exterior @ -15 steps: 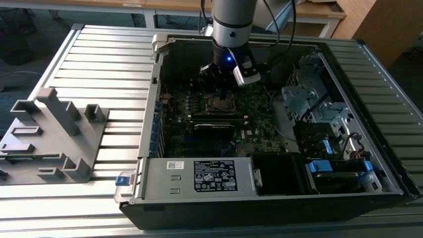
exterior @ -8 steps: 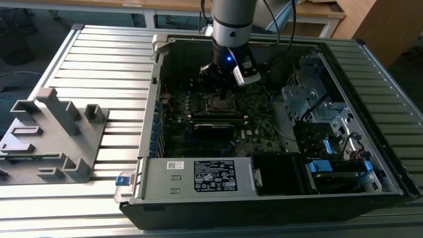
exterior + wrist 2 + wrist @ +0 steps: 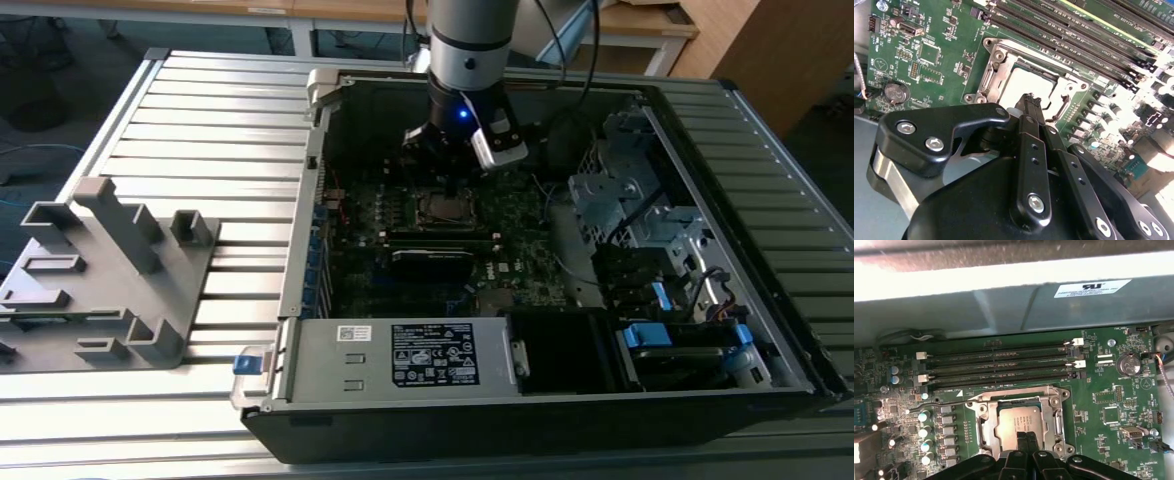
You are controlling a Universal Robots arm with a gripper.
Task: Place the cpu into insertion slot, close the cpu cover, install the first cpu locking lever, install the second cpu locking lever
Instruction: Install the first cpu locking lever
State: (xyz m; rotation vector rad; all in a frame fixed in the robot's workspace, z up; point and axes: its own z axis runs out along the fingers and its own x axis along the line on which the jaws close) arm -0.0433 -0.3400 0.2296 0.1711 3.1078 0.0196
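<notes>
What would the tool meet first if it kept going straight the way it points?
Probably the cpu, framed by the cpu cover; the tool points at it in both wrist views. How far above it is unclear.

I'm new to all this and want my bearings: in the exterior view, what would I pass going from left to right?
From the left: grey plastic fixture → blue tab at the computer case's front corner → cpu in its socket on the motherboard → silvery drive cage.
</notes>
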